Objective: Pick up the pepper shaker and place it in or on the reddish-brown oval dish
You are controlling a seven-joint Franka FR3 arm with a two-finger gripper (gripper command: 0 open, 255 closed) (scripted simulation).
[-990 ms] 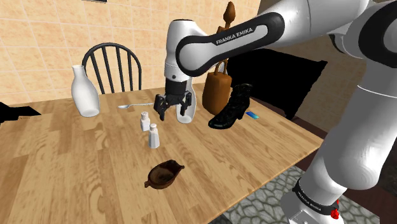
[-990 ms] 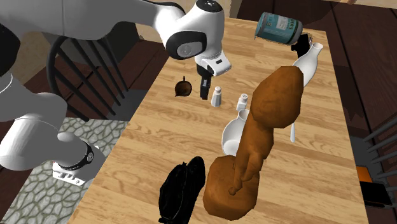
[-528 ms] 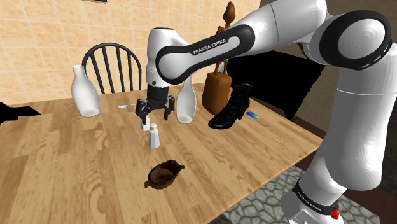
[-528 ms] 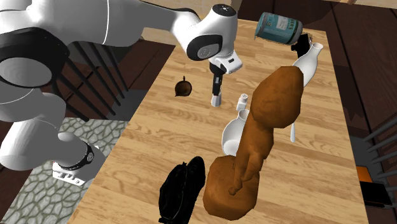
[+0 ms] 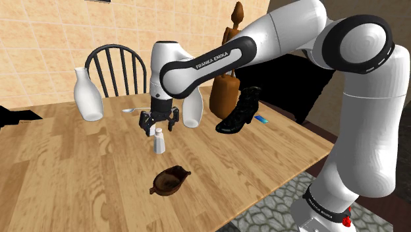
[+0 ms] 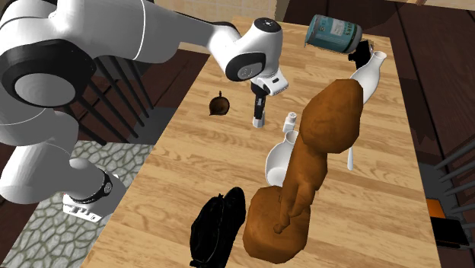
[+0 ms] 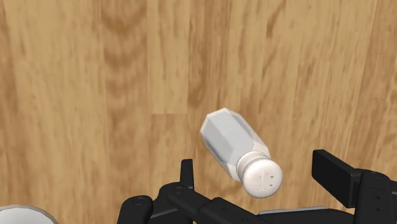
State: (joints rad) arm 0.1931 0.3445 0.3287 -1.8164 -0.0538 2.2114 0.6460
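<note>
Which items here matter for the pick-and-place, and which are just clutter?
Job:
- gripper, open at the pepper shaker
- reddish-brown dish

Clutter:
- second shaker
- white bottle vase
- white vase behind the arm
- black boot
- brown statue
- spoon
- can
- chair

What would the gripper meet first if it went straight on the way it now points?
Probably the white shaker: it stands on the wooden table directly under the gripper, between the open fingers, which do not touch it. How far below is hard to judge.
</note>
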